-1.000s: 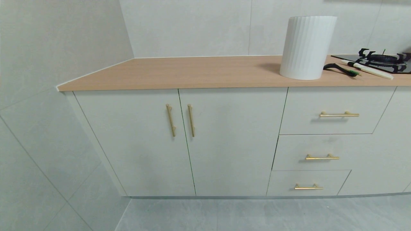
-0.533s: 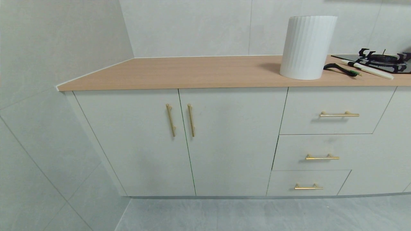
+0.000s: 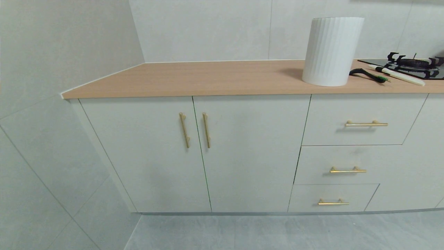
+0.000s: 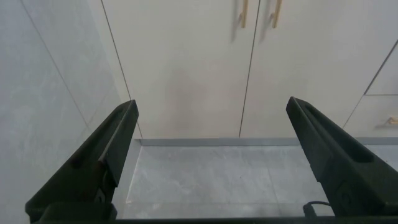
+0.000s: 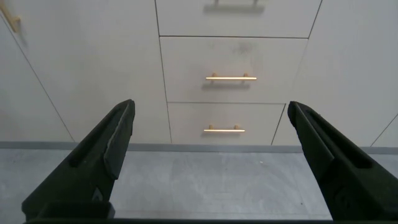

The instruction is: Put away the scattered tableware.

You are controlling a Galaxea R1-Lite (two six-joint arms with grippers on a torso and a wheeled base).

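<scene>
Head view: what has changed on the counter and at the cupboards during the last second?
Nothing visibly changed. The white ribbed container stands at the same place on the counter. The black utensil and the white utensil lie beside it as before. The cupboard doors and drawers remain shut.

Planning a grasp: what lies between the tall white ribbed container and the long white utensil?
A curved black green-tipped utensil lies there, in the head view.

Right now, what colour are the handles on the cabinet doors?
Gold, like brass. The cabinet door handles show best in the head view.
</scene>
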